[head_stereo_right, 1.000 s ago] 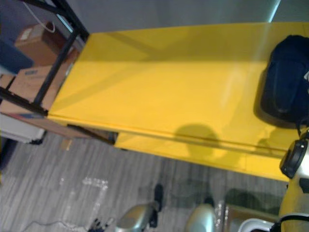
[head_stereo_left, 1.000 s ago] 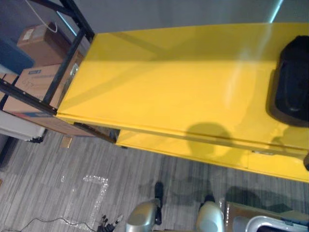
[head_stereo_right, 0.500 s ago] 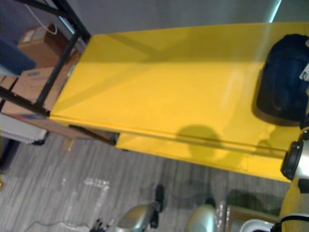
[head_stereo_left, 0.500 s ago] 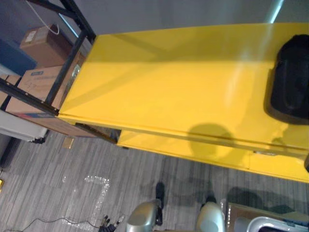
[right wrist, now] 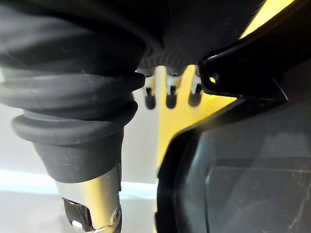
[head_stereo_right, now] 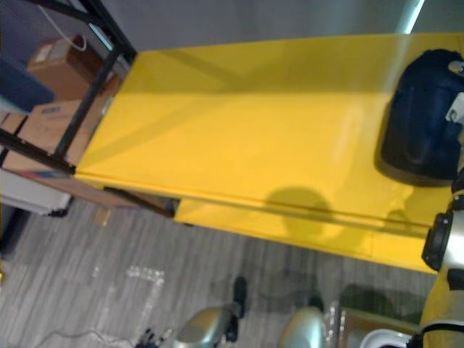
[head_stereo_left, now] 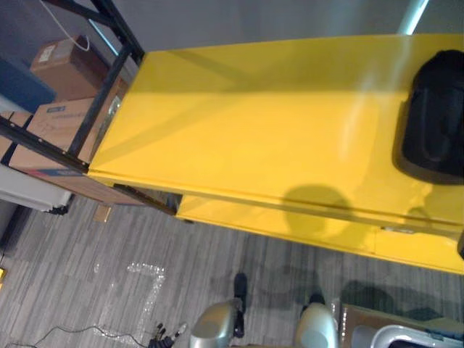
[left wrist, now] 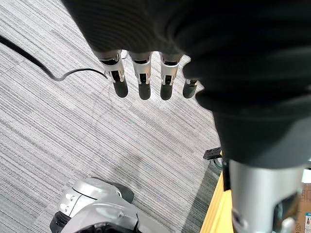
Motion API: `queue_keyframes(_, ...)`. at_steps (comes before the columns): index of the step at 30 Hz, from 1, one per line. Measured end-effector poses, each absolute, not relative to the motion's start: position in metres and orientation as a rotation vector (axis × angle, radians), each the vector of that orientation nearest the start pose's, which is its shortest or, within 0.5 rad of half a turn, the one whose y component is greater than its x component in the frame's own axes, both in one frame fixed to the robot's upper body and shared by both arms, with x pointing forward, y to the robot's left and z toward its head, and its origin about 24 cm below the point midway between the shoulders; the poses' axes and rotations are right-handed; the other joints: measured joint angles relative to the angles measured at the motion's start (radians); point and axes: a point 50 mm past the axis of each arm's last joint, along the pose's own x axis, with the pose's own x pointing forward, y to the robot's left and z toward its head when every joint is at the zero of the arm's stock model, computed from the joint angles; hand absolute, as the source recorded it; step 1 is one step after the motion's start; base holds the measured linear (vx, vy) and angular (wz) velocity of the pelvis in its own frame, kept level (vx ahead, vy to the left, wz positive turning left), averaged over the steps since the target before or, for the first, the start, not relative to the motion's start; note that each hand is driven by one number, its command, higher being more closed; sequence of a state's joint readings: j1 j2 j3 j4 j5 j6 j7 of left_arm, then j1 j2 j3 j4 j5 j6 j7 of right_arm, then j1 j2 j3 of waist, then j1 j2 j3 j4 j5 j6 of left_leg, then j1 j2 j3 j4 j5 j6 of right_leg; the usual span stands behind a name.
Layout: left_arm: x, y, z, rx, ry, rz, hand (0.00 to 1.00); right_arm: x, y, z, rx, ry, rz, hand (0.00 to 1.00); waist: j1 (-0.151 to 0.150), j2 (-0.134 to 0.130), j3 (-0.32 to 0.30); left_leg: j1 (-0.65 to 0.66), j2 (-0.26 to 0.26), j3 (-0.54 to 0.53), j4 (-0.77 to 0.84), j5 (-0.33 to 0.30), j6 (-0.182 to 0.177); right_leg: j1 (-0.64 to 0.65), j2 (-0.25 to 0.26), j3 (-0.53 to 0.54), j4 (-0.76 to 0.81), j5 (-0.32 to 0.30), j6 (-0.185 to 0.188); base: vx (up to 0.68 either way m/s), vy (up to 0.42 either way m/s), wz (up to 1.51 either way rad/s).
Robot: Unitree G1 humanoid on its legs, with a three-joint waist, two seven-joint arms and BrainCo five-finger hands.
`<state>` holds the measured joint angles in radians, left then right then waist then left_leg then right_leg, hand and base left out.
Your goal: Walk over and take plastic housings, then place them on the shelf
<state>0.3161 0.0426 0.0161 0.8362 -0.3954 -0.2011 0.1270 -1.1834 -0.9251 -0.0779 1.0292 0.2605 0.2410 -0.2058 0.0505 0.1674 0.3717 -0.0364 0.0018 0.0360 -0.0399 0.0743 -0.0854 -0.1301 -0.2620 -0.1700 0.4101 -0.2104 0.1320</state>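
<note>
Black housing (head_stereo_left: pixel 435 119) on yellow shelf (head_stereo_left: pixel 254 130), right end. Right hand (right wrist: pixel 171 98) beside it, fingers straight. Left hand (left wrist: pixel 141 73) fingers relaxed, over floor (left wrist: pixel 58 141).

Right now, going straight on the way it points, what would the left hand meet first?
Most likely the grey carpeted floor: the left hand aims its straight fingers down at it, with nothing between, though depth is unclear.

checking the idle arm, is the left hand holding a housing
No, the left hand hangs over the grey floor with straight fingers and nothing in them.
</note>
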Motion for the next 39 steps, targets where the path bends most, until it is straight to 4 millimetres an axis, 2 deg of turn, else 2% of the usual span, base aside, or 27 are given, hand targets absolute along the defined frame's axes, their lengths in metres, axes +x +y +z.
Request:
queue_keyframes(5,0.058,0.190,-0.151,-0.253,0.927,0.476,0.00,0.340,-0.389,0.296,-0.165,-0.116,-0.759,0.00,0.002,0.013,0.007,-0.010,0.000,0.006,0.002,-0.002,0.002,-0.012,-0.003,0.001,0.008,-0.003,0.000,0.00,0.000,0.00)
queue_keyframes(13,0.058,0.189,-0.151,-0.258,0.925,0.462,0.00,0.340,-0.386,0.304,-0.177,-0.170,-0.762,0.00,0.003,0.018,0.022,-0.018,-0.005,0.011,0.013,-0.006,0.005,-0.029,-0.014,0.002,0.041,-0.021,0.000,0.00,0.000,0.00)
queue_keyframes(21,0.063,0.186,-0.149,-0.249,0.908,0.427,0.00,0.335,-0.383,0.320,-0.195,-0.341,-0.800,0.00,0.004,0.011,0.027,-0.015,-0.009,0.017,0.016,-0.007,0.006,-0.023,-0.018,0.002,0.037,-0.020,0.002,0.00,0.000,0.00)
queue_keyframes(32,0.065,0.188,-0.148,-0.239,0.906,0.420,0.00,0.335,-0.371,0.336,-0.231,-0.472,-0.705,0.00,0.013,0.005,0.030,0.001,-0.002,0.023,0.015,-0.008,0.006,0.028,-0.004,-0.009,-0.037,0.020,0.012,0.00,0.002,-0.01)
queue_keyframes(36,0.064,0.193,-0.147,-0.222,0.904,0.423,0.00,0.336,-0.348,0.353,-0.234,-0.622,-0.541,0.00,0.016,0.002,0.030,0.005,0.005,0.022,0.015,-0.008,0.006,0.040,0.005,-0.012,-0.055,0.029,0.011,0.00,0.002,-0.02)
queue_keyframes(38,0.064,0.193,-0.147,-0.222,0.904,0.424,0.00,0.338,-0.330,0.356,-0.248,-0.688,-0.445,0.00,0.017,-0.002,0.032,0.019,0.006,0.021,0.013,-0.008,0.006,0.057,0.007,-0.014,-0.064,0.031,0.012,0.00,0.000,0.00)
queue_keyframes(39,0.064,0.194,-0.147,-0.221,0.905,0.425,0.00,0.340,-0.312,0.354,-0.260,-0.723,-0.368,0.00,0.017,-0.010,0.028,0.021,0.008,0.022,0.013,-0.008,0.006,0.062,0.012,-0.014,-0.074,0.036,0.011,0.01,0.000,-0.05)
